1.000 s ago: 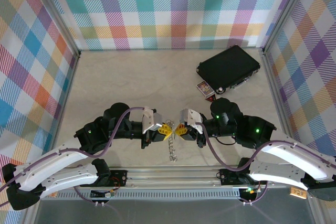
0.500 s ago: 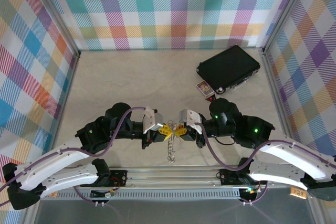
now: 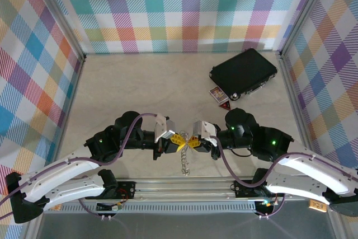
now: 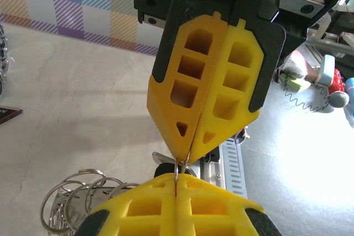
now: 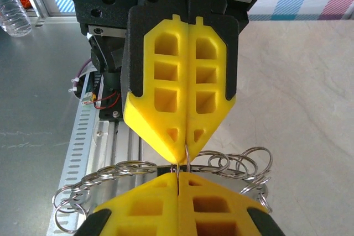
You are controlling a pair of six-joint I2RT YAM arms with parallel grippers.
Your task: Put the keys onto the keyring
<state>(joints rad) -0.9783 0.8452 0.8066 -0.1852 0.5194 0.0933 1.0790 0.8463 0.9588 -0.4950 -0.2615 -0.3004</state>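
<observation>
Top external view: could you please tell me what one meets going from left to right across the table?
In order: left gripper → keyring, hanging at the middle → right gripper → red card → black case.

left pincer (image 3: 179, 141) against right pincer (image 3: 190, 143), keyring (image 3: 184, 162) between

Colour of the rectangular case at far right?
Black case, clearest in the top external view.
</observation>
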